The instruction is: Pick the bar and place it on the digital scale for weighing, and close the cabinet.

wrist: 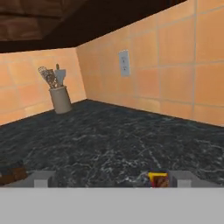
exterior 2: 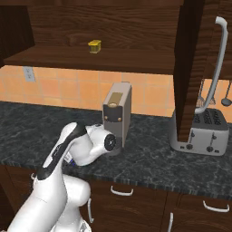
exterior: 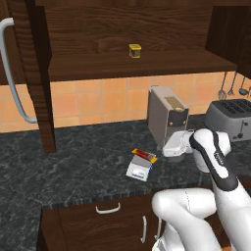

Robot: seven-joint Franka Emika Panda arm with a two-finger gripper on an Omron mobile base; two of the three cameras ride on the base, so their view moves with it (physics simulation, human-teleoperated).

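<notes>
The bar (exterior: pixel 143 155), red-brown with yellow ends, lies across the far edge of the digital scale (exterior: pixel 138 169) on the dark counter. My white hand (exterior: pixel 174 145) hovers low just right of the scale, apart from the bar. In the hand view my gripper (wrist: pixel 113 180) is open with its fingertips (wrist: pixel 41 179) wide apart, and a yellow-red end of the bar (wrist: pixel 158 179) shows beside the right tip. The cabinet stands open: its left door (exterior: pixel 34 73) and its right door (exterior 2: pixel 189 68) both swing outward.
A small yellow jar (exterior: pixel 135 50) sits on the cabinet shelf. A grey coffee machine (exterior: pixel 166 115) stands right behind my hand, with a toaster (exterior: pixel 230 117) to its right. A utensil holder (wrist: pixel 59 96) stands in the counter's corner. Low cabinets (exterior: pixel 108 220) run below the counter.
</notes>
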